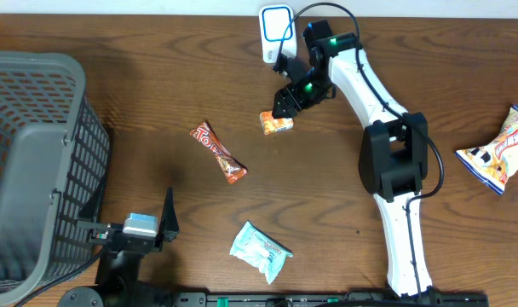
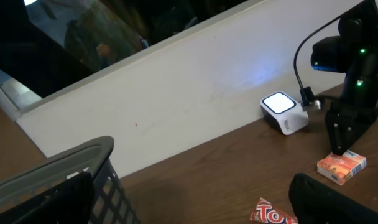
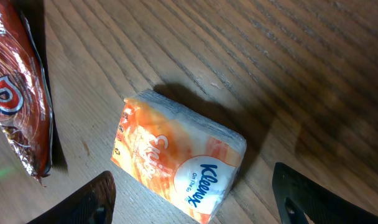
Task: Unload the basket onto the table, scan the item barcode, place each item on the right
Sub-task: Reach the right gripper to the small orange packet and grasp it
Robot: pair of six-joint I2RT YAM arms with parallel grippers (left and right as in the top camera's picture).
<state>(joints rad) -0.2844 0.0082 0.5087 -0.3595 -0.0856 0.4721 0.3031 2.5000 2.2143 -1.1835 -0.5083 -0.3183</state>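
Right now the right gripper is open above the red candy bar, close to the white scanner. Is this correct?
Not quite. The right gripper is open above the orange Kleenex pack, not the red candy bar, which lies off to one side. The right wrist view shows the pack between the open fingers. The white scanner is indeed close.

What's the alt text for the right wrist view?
An orange-and-white Kleenex tissue pack lies on the wooden table between the two dark fingertips of the open right claw. A red snack wrapper lies at the left edge.
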